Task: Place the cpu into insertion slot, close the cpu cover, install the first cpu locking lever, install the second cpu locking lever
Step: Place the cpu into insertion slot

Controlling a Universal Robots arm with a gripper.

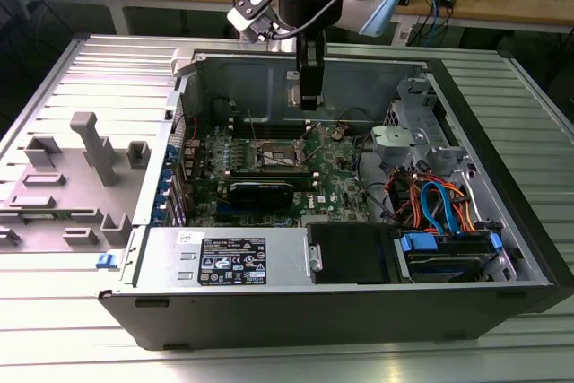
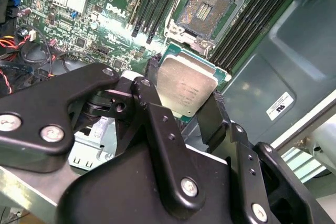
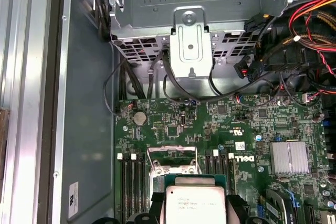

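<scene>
1. Exterior view: the gripper (image 1: 309, 103) hangs over the green board (image 1: 336, 187).
2. Second wrist view: it pinches the chip (image 2: 186, 88); the socket (image 2: 206, 4) lies empty.
3. First wrist view: the chip (image 3: 195, 203) is held aloft, so placing, cover and both levers remain.

No wording but the DELL on the circuit board can be read with certainty. Faint lines of print cross the metal top of the cpu (image 3: 195, 203), which is clamped between the fingers of the gripper (image 2: 185, 90). White lettering is printed on the circuit board (image 3: 242, 158), just past the gripper's tip. A white sticker (image 2: 278, 106) with dark marks sits on the case wall (image 2: 294, 51) beside the gripper. Well away from the gripper, a black label (image 1: 231, 262) with white print and a pale tag (image 1: 190, 238) lie on the power supply box (image 1: 287, 244).
</scene>
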